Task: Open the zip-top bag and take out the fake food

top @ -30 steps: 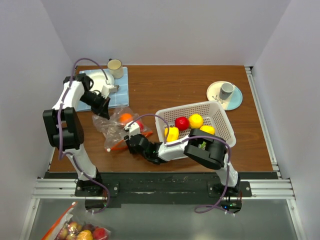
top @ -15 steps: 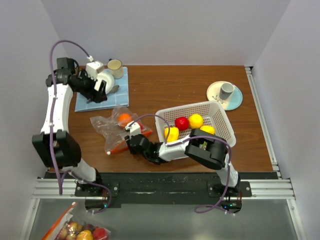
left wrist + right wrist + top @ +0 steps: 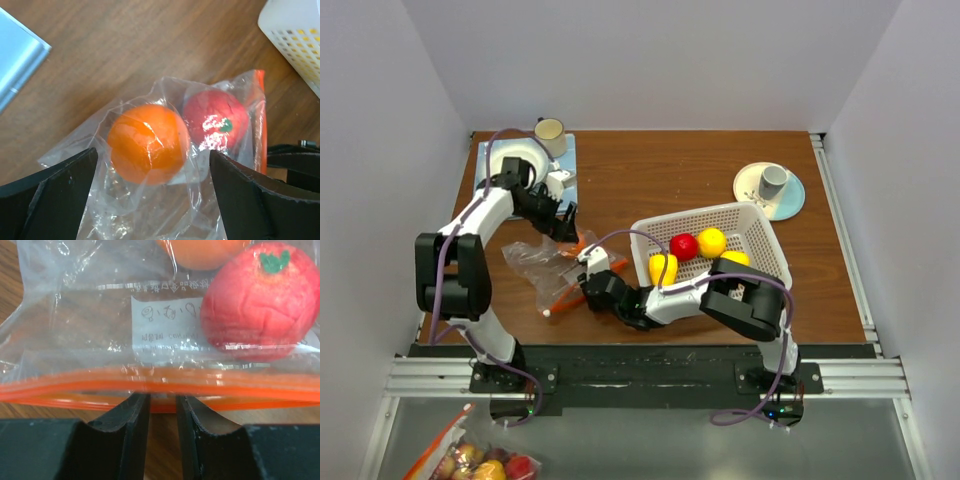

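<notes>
Table (image 3: 125, 40): 1 bag (image 3: 150, 220) w/ 2 fruits (image 3: 148, 142).

Bright even light, soft shadows, glare on zip-top bag (image 3: 100, 325)

Clear zip-top bag (image 3: 542, 262) crumpled on table (image 3: 700, 180), orange-red zip strip (image 3: 160, 387); orange fruit (image 3: 148, 143), red tomato (image 3: 216, 120) inside.

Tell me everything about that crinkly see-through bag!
The zip-top bag is clear, crinkly plastic with an orange-red zip strip that looks open. It lies on the wooden table left of the white basket. Inside are an orange fruit and a red fruit. The right gripper seems to pinch its strip; the open left gripper hovers above.
</notes>
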